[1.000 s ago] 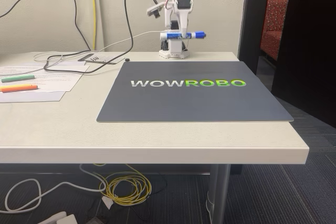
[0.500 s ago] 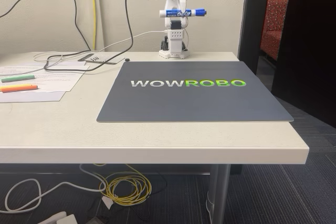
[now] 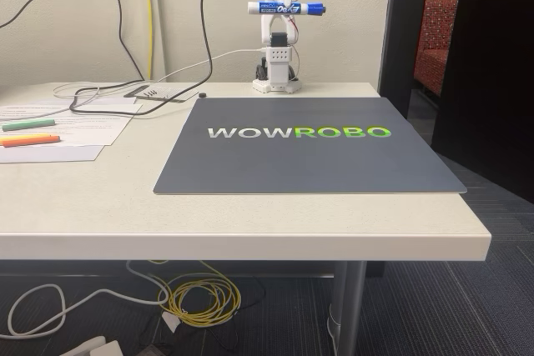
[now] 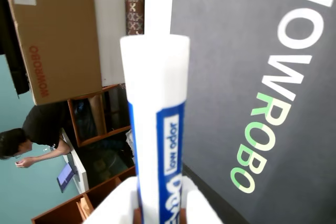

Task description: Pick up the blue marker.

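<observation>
The blue marker [image 3: 286,8], a smooth white cylinder with a blue printed label and blue cap, is held level high above the table's [image 3: 250,218] back edge, pinched across its middle by the gripper [image 3: 284,7]. In the wrist view the marker's [image 4: 156,124] barrel stands between two white plastic fingers [image 4: 202,208], with "low odor" legible. The fixed view shows the flat dark mat [image 3: 309,152] lettered WOWROBO, and a green marker [image 3: 28,124] and an orange marker [image 3: 30,140] on papers [image 3: 83,127] near the left edge. The wrist view shows a cardboard box [image 4: 52,35] and a person [image 4: 31,129] beyond.
</observation>
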Robot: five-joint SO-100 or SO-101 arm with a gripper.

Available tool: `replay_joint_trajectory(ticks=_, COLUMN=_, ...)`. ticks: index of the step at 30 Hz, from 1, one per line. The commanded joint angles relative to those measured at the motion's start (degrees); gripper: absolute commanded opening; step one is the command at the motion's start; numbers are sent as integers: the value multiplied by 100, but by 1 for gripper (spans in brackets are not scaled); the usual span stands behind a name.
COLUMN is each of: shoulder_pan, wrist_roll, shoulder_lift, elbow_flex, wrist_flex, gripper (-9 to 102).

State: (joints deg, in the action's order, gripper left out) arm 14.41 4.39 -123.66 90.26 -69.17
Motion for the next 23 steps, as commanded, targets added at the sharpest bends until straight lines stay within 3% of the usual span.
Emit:
replay_joint_trajectory(ticks=1, shoulder_pan=35, wrist_roll=343, shoulder_lift=-193, elbow_flex=-35, wrist_flex=123, gripper=4)
replay_joint_trajectory(ticks=23, shoulder_pan=35, wrist_roll=158, shoulder_lift=-114, elbow_flex=-35, wrist_flex=167, gripper=4)
